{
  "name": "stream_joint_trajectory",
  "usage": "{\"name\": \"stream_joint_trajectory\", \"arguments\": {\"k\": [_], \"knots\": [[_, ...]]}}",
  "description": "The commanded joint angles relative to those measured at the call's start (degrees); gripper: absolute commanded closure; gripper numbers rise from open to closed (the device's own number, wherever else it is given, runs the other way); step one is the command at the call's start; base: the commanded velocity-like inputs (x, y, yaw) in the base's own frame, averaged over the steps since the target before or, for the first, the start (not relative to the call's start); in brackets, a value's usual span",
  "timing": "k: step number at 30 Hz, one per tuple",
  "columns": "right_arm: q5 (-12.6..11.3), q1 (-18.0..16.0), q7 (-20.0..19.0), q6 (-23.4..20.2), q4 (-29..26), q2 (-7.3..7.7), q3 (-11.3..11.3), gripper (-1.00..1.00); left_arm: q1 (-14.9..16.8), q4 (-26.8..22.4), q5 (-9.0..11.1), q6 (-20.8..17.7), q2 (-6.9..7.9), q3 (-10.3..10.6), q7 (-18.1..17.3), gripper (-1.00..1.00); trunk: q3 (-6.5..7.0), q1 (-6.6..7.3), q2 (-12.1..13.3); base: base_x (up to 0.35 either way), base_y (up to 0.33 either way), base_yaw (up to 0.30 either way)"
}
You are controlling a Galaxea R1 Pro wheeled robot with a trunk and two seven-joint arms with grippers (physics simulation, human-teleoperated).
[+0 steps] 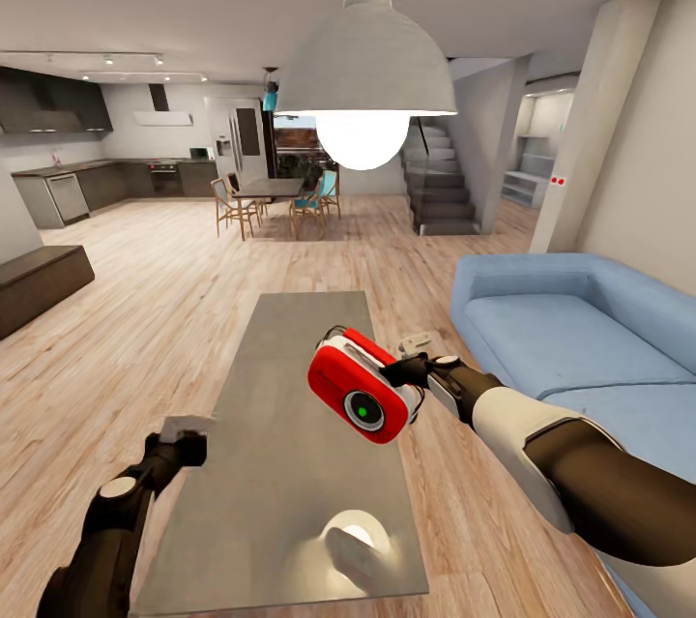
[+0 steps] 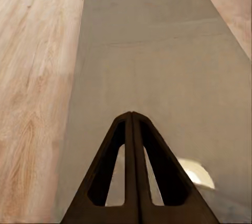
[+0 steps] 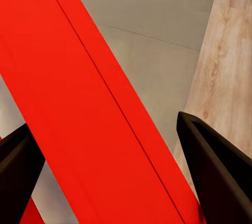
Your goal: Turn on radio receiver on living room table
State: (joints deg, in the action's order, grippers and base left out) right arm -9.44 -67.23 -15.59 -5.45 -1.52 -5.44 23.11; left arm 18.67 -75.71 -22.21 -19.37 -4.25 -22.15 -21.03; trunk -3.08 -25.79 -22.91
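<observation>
At the head view's centre, one glossy red, rounded-rectangular radio receiver (image 1: pixel 363 386) with a round dial is held clear above the smooth grey table (image 1: pixel 280 463), clamped between the right gripper's (image 1: pixel 411 384) two dark fingers (image 3: pixel 212 169). The left gripper's (image 2: pixel 132 114) tapered fingers are pressed together over the tabletop

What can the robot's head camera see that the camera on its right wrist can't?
Head view alone: the whole radio receiver with its round dial, held up by the right gripper, plus the blue sofa, the pendant lamp and the left gripper.

Right wrist view alone: a close look at the radio's red body between the two dark fingers.

Both: the radio, the grey table and the wood floor.
</observation>
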Motion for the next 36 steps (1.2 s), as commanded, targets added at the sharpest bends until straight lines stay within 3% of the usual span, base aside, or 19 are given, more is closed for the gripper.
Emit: {"name": "stream_joint_trajectory", "arguments": {"k": [1,4,8,13,16,22,27,36], "knots": [[-0.2,0.0,0.0,0.0,-0.1,-0.01,-0.7,1.0,0.0,0.0,0.1,0.0,0.93,-1.6,-1.1,1.0,0.01,0.0,0.0,0.0,0.0,0.0],[0.0,0.0,0.0,0.0,-0.1,-0.01,-0.7,1.0,0.0,0.0,0.3,0.0,1.74,-5.0,-2.8,1.0,0.01,0.0,0.0,0.0,0.0,0.0],[0.4,0.0,0.1,0.0,-0.2,-0.01,-0.4,1.0,0.0,-2.4,0.4,0.1,1.83,-6.0,-3.4,1.0,0.01,0.0,0.0,0.0,0.0,0.0],[0.7,0.0,0.1,0.0,-0.2,-0.01,-0.3,1.0,-0.1,-5.2,3.4,0.7,1.45,-6.3,-3.4,1.0,0.01,0.0,0.0,0.0,0.0,0.0],[2.0,0.0,0.1,-0.1,-0.2,-0.04,-0.2,1.0,-0.2,-2.3,4.5,2.1,1.7,-6.7,-3.2,1.0,0.01,0.0,0.0,0.0,0.0,0.0],[5.7,0.0,0.2,-0.7,-0.2,-0.42,-0.2,1.0,-0.2,-1.0,4.9,4.8,0.67,-6.6,-3.2,1.0,0.01,0.0,0.0,0.0,0.0,0.0],[9.9,0.0,0.7,-6.0,-0.2,-2.89,-0.2,1.0,-0.2,-1.1,4.9,4.4,-0.47,-6.2,-3.5,1.0,0.01,0.0,0.0,0.0,0.0,0.0],[10.8,0.0,0.7,-6.5,-0.2,-3.17,-0.3,1.0,-0.2,-1.0,4.8,4.1,-0.38,-5.9,-3.5,1.0,0.01,0.0,0.0,0.038,0.0,0.0]]}}
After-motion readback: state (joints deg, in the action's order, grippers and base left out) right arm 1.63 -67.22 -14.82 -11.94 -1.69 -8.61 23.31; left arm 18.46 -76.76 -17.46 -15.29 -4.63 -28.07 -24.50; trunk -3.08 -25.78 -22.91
